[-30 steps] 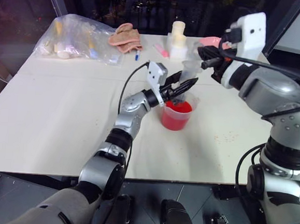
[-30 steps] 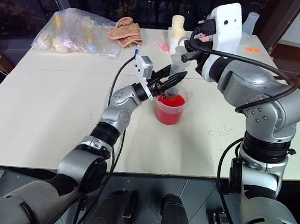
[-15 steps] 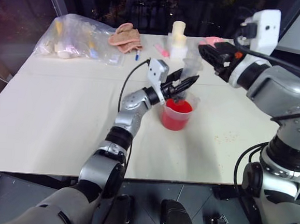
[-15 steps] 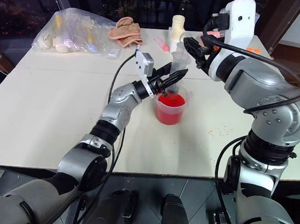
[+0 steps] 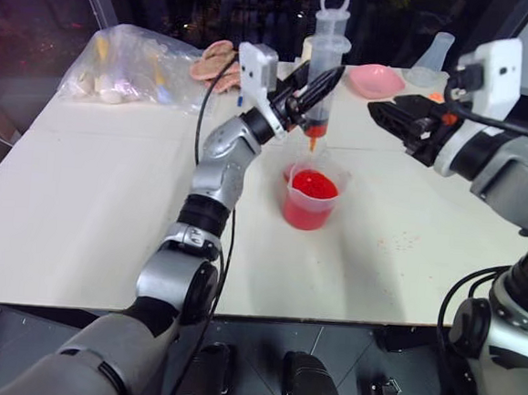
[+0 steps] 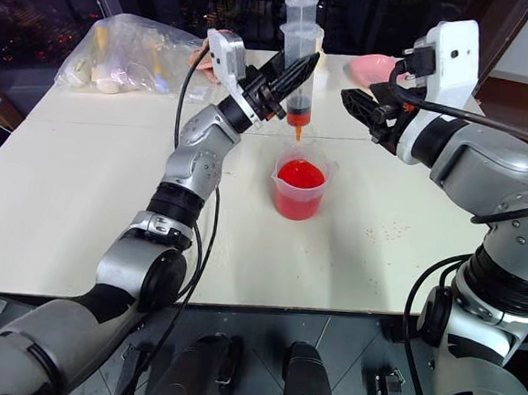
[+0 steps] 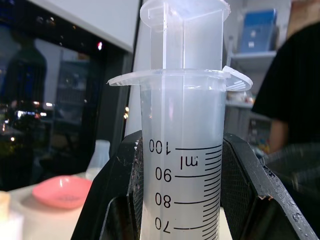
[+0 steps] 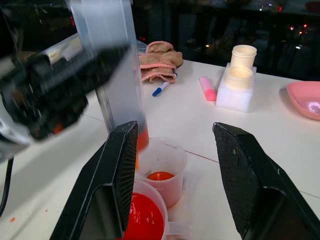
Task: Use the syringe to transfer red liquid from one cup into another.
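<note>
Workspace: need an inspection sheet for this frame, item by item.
Surface: pale table, small red specks near its right edge.
Job's things: syringe upright above the cups, a little red liquid at its orange tip; front cup about half full of red liquid; second cup just behind it, a little red at the bottom.
Clutter: plastic bag, pinkish cloth, blue-tipped pen, pink marker, white jars, pink bowl, clear cone-shaped vessel.
Grippers: left claw shut on the syringe barrel; right claw open, empty, beside it.
Cables: black cable on the left arm.
Surroundings: dark windows; a person in the left wrist view.
</note>
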Robot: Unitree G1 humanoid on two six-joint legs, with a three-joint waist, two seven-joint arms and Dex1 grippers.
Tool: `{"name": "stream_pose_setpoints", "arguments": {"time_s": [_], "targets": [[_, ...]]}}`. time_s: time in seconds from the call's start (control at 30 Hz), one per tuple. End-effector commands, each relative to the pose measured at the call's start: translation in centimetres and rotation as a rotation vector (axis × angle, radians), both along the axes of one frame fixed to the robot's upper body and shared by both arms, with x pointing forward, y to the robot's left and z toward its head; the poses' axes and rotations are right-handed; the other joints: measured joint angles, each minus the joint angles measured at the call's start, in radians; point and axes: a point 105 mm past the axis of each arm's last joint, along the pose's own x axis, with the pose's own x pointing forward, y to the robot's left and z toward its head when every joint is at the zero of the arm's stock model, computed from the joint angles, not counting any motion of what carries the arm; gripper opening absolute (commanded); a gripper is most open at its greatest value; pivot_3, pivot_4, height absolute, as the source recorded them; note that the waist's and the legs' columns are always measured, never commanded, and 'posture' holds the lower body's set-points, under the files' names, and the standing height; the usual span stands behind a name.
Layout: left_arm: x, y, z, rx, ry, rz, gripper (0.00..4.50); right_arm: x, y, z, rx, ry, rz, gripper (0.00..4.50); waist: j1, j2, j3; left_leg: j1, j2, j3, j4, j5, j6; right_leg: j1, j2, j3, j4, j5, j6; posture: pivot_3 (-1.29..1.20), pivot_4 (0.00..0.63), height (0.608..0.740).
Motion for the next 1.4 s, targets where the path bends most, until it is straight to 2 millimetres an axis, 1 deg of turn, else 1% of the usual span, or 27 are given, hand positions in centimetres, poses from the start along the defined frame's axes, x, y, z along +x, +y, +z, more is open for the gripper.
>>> {"name": "stream_pose_setpoints", "arguments": {"time_s": [0.03, 0.13, 0.23, 0.27, 0.37, 0.53, 0.7, 0.93, 1.1, 1.23, 1.4], "targets": [[-1.0, 0.4, 3.4, -0.026, -0.166, 0.038, 1.51, -0.6, 0.0, 1.6, 0.016, -0.087, 0.001, 2.42, 0.001, 0.0, 0.0, 0.0, 0.0, 0.0, 0.0, 0.0, 0.0, 0.0, 0.0, 0.0, 0.0, 0.0, 0.0, 0.0, 0.15, 0.74], [-0.6, 0.3, 2.8, -0.014, -0.187, 0.064, 1.51, -0.5, 0.2, 1.8, 0.016, -0.103, 0.004, 2.42, 0.001, 0.0, 0.0, 0.0, 0.0, 0.0, 0.0, 0.0, 0.0, 0.0, 0.0, 0.0, 0.0, 0.0, 0.0, 0.0, 0.15, 0.74], [0.8, 0.3, 0.0, 0.017, -0.129, 0.131, 1.51, -0.3, 0.8, 2.2, 0.014, -0.129, 0.017, 2.42, 0.001, 0.0, 0.0, 0.0, 0.0, 0.0, 0.0, 0.0, 0.0, 0.0, 0.0, 0.0, 0.0, 0.0, 0.0, 0.0, 0.15, 0.74], [1.1, 0.4, -0.6, 0.015, -0.105, 0.142, 1.51, -0.2, 1.0, 2.3, 0.013, -0.135, 0.022, 2.42, 0.001, 0.0, 0.0, 0.0, 0.0, 0.0, 0.0, 0.0, 0.0, 0.0, 0.0, 0.0, 0.0, 0.0, 0.0, 0.0, 0.15, 0.74], [1.4, 0.0, -2.4, 0.027, -0.074, 0.158, 1.51, 0.1, 1.5, 2.6, 0.012, -0.154, 0.028, 2.42, 0.0, 0.0, 0.0, 0.0, 0.0, 0.0, 0.0, 0.0, 0.0, 0.0, 0.0, 0.0, 0.0, 0.0, 0.0, 0.0, 0.15, 0.74], [1.8, -0.5, -4.1, 0.048, -0.027, 0.192, 1.51, 0.3, 2.0, 3.1, 0.011, -0.177, 0.044, 2.42, 0.001, 0.0, 0.0, 0.0, 0.0, 0.0, 0.0, 0.0, 0.0, 0.0, 0.0, 0.0, 0.0, 0.0, 0.0, 0.0, 0.15, 0.74], [2.2, -0.2, -4.7, 0.071, -0.014, 0.23, 1.51, 0.4, 2.5, 3.4, 0.009, -0.182, 0.064, 2.42, 0.001, 0.0, 0.0, 0.0, 0.0, 0.0, 0.0, 0.0, 0.0, 0.0, 0.0, 0.0, 0.0, 0.0, 0.0, 0.0, 0.15, 0.74], [2.4, 0.2, -5.4, 0.098, -0.011, 0.252, 1.51, 0.9, 4.3, 4.4, 0.054, -0.181, 0.119, 2.42, 0.0, 0.0, 0.0, 0.0, 0.0, 0.0, 0.0, 0.0, 0.0, -0.001, 0.0, 0.0, 0.0, 0.0, 0.0, 0.0, 0.15, 0.74], [2.5, 0.2, -5.7, 0.112, -0.01, 0.261, 1.51, 2.1, 5.7, 5.1, 0.08, -0.185, 0.119, 2.42, 0.0, 0.0, 0.0, 0.0, 0.0, 0.0, 0.0, 0.0, 0.0, -0.001, 0.0, 0.0, 0.001, 0.0, 0.0, 0.0, 0.15, 0.74], [2.5, 0.1, -5.7, 0.113, -0.009, 0.266, 1.51, 4.1, 5.2, 4.9, 0.073, -0.177, 0.023, 2.42, -0.001, 0.0, 0.0, 0.0, -0.001, 0.0, -0.001, 0.0, 0.0, -0.001, 0.0, 0.0, 0.001, 0.0, 0.0, 0.0, 0.15, 0.74], [2.4, 0.0, -5.8, 0.117, -0.011, 0.267, 1.51, 5.9, 5.0, 5.0, 0.06, -0.177, -0.061, 2.42, -0.001, 0.0, 0.0, 0.0, -0.001, 0.0, -0.001, 0.0, 0.0, -0.001, 0.0, 0.0, 0.001, 0.0, 0.0, 0.0, 0.15, 0.74]]}}
